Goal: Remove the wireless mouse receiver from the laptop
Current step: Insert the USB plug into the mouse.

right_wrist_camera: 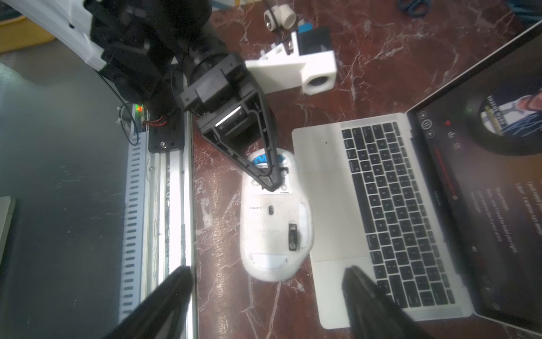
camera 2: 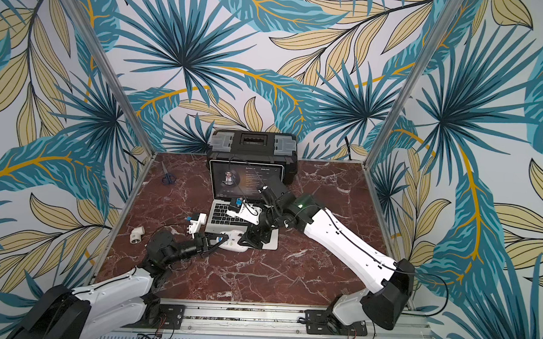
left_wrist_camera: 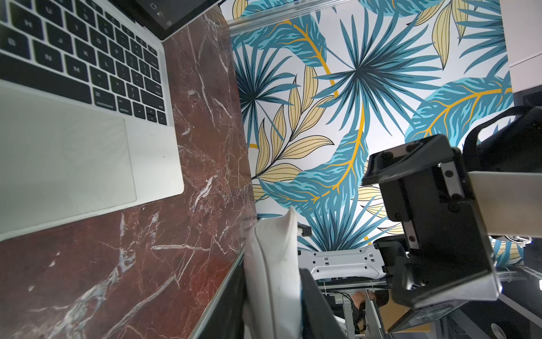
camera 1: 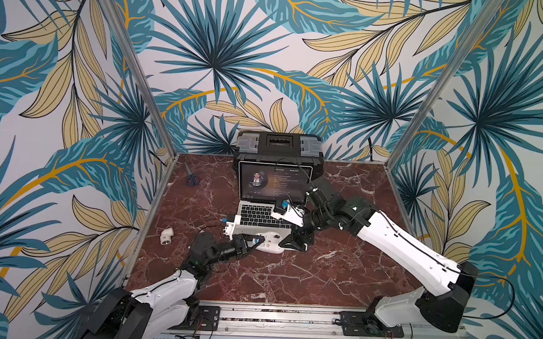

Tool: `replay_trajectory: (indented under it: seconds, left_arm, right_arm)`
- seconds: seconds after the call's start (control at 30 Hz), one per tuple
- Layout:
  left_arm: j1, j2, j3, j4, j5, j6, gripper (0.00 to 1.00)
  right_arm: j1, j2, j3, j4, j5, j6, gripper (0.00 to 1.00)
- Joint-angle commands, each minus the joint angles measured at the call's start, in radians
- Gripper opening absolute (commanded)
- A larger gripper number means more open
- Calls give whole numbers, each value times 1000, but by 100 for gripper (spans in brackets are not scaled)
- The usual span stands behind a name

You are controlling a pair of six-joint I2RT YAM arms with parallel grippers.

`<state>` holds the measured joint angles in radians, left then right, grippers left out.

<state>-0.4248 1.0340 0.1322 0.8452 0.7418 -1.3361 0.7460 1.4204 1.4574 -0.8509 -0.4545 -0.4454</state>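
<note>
Top view, red marble tabletop (camera 1: 322,273), leaf-patterned walls (camera 1: 269,50)

On the table (camera 1: 338,267), the laptop (camera 1: 255,213) stands open at the middle rear, the toolbox (camera 1: 279,145) right behind its screen. The wireless mouse (camera 1: 270,244), underside up, is held in the air over the laptop's front edge, the receiver (right_wrist_camera: 294,237) lodged in it and the left gripper (camera 1: 257,240) at its left end. Left of the laptop sits a pipe elbow (camera 1: 166,236); scissors (camera 1: 192,177) lie farther back, near the left rear corner.
</note>
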Motion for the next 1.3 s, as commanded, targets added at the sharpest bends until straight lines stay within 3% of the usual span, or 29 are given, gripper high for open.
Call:
replay_trajectory:
  seconds: [0.0, 0.1, 0.33, 0.57, 0.8, 1.17, 1.27]
  left_arm:
    - [-3, 0, 71, 7, -29, -9, 0]
    - [-2, 9, 84, -2, -40, -21, 0]
    - [-19, -24, 124, -107, -47, -47, 0]
    - [-76, -185, 127, -286, -130, -78, 0]
    - [-102, -303, 129, -395, -157, -87, 0]
    - [-123, -275, 153, -354, -151, -83, 0]
    - [-132, -264, 150, -331, -154, -87, 0]
  right_arm:
    - [-70, -45, -65, 163, -90, 195, 87]
    - [-135, -71, -129, 304, -172, 336, 80]
    - [-135, -75, -228, 274, -153, 155, 58]
    - [-127, -92, -293, 263, -177, -24, 48]
    - [-124, -137, -299, 241, -182, -95, 44]
    - [-69, -126, -278, 205, -167, -113, 39]
    - [-51, -99, -271, 214, -156, -116, 31]
